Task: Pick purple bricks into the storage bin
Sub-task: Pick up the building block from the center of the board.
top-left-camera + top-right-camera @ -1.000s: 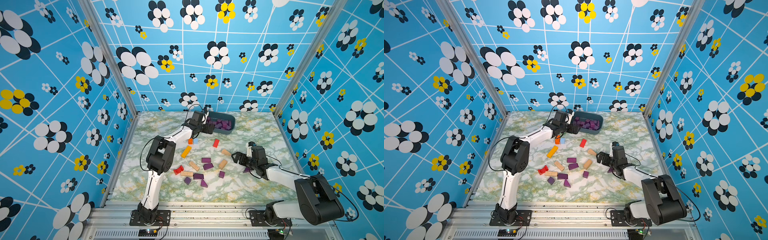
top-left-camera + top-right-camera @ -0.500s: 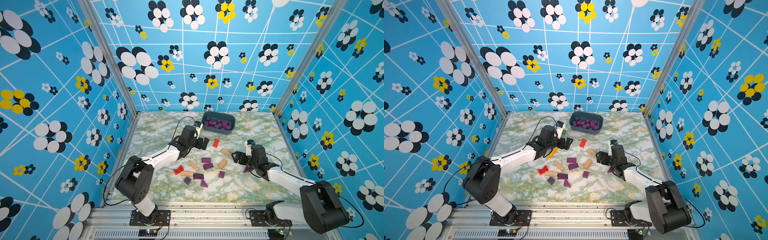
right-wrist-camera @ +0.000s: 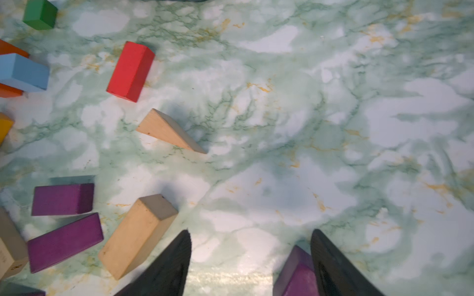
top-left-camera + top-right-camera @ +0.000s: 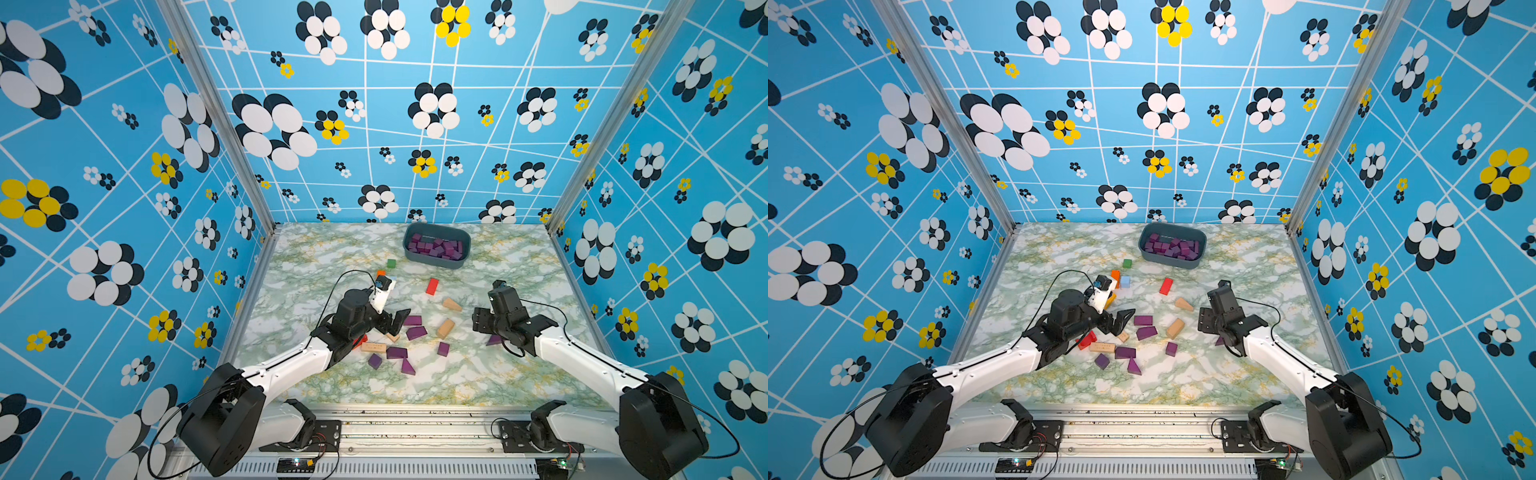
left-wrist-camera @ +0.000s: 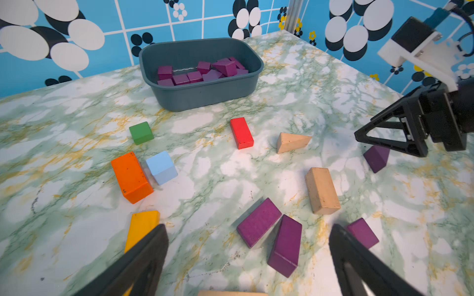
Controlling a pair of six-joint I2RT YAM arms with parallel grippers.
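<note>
Most purple bricks [image 4: 436,247] already lie in the storage bin [image 4: 432,262], far ahead of both sets of jaws and too jumbled to count. Seven remain on the table [image 4: 478,374]. Six cluster around the left gripper [image 5: 247,230], its jaws released wide and empty. One wedge [image 3: 297,271] sits ungrasped below the right gripper [image 3: 250,232]'s parted jaws, touching neither finger [image 3: 333,269]. Beyond them are four tan blocks [image 4: 445,328], two red blocks [image 4: 432,286], one orange block [image 5: 130,176], one yellow block [image 5: 141,225], one green block [image 5: 141,132] and one light blue block [image 5: 161,167].
</note>
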